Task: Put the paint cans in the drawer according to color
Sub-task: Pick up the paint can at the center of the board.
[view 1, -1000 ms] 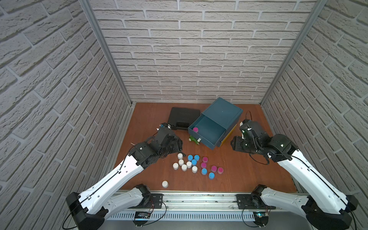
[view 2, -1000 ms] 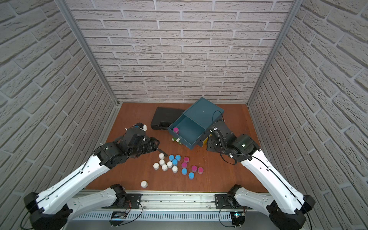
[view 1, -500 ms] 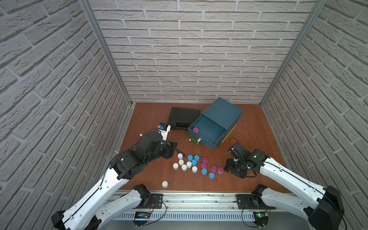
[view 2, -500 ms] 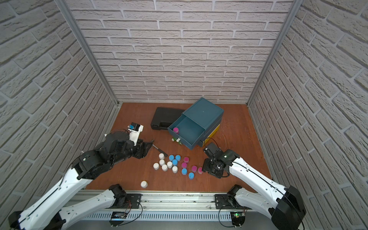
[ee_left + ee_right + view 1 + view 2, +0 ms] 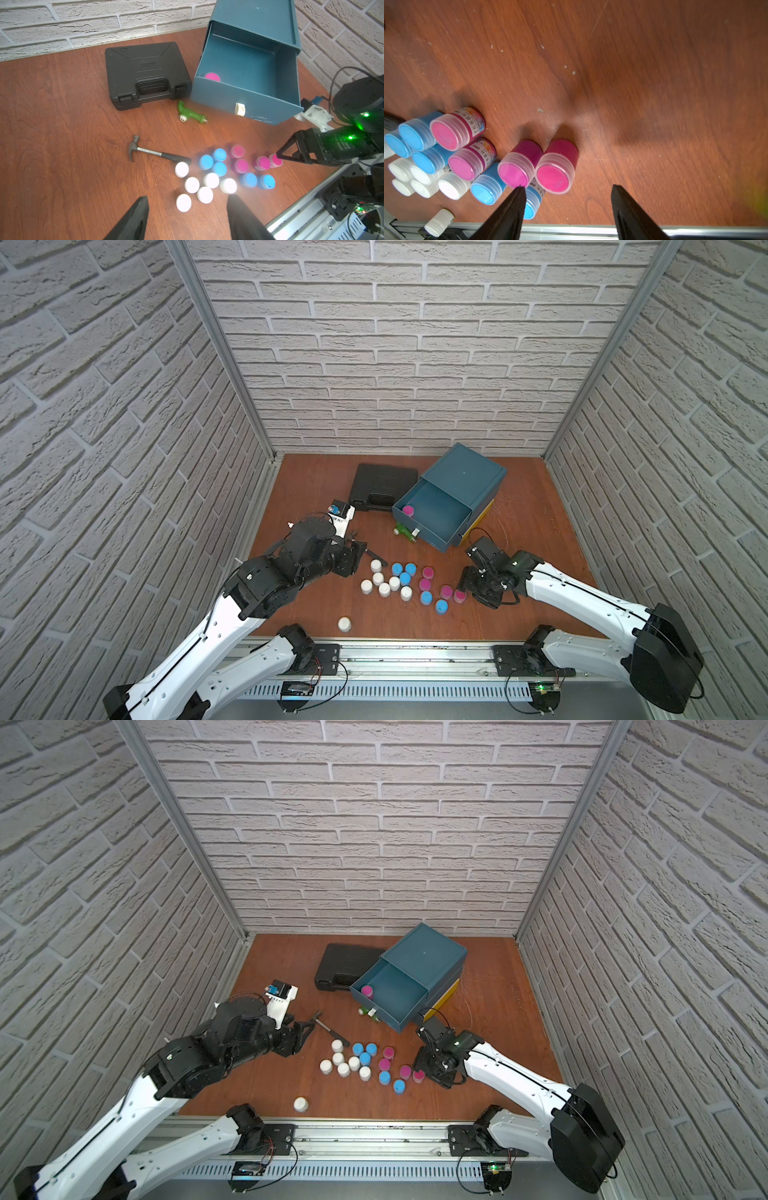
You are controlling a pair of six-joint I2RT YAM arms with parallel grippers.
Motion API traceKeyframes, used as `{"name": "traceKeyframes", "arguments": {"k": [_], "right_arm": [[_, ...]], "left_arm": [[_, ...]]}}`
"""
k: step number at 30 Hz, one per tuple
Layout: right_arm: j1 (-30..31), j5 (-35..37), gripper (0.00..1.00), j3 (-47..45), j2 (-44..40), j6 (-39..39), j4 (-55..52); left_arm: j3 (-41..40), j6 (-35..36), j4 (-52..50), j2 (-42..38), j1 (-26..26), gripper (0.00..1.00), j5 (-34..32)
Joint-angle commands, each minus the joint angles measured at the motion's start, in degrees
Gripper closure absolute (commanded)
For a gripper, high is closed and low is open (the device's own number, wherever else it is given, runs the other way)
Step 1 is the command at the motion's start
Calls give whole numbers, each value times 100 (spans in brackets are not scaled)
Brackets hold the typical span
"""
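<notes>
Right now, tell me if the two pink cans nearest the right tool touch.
Touching. The right wrist view shows the outer pink can and its neighbour rim against rim, no gap.

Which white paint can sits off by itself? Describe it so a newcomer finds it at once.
Find the metal rail along the front edge of the table. Just behind it, towards the left arm, one white can stands alone. All the other white cans are packed into the cluster further back.

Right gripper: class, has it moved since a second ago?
Yes. The right gripper left the drawer and came toward the rail, to the magenta cans.
</notes>
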Motion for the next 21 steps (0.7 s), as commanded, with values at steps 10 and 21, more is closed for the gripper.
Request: {"name": "traceKeyframes", "arguments": {"k": [10,21], "right_arm": [[22,204,25,-83,522,664,489],[43,-7,31,-70,755,467,519]], "left_arm": [[70,-38,118,47,29,35,90],[-10,-150,234,40,24,35,43]]}}
